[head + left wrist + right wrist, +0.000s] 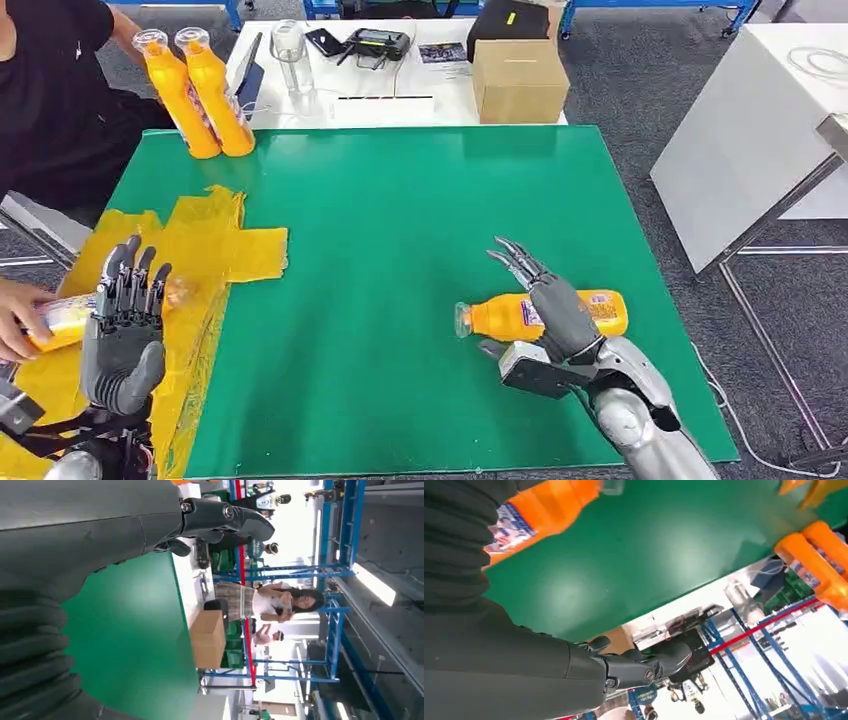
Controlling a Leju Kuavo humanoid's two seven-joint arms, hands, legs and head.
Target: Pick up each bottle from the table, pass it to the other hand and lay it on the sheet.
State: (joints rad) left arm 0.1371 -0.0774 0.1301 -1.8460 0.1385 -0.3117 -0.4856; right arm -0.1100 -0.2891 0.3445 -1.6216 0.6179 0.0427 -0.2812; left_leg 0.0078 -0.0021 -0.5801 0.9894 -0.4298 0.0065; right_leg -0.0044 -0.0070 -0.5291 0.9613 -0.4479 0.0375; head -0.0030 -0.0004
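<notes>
Right hand: my right hand [545, 300] is moving high over a bottle [500, 317], fingers [515, 258] stretched out and spread, not yet closed around it.
Bottle under my right hand: an orange bottle is lying on its side on the green bench [400, 250], clear cap pointing toward my left side.
Left hand: my left hand [125, 320] is hovering upright over the yellow sheet [215, 240], fingers apart, gripping nothing.
Bottle on the sheet: another orange bottle [65, 318] is lying on the sheet behind my left hand, and a person's hand [18, 312] is holding it.
Waiting bottles: two orange bottles [195, 90] are standing side by side at the bench's far left corner.
</notes>
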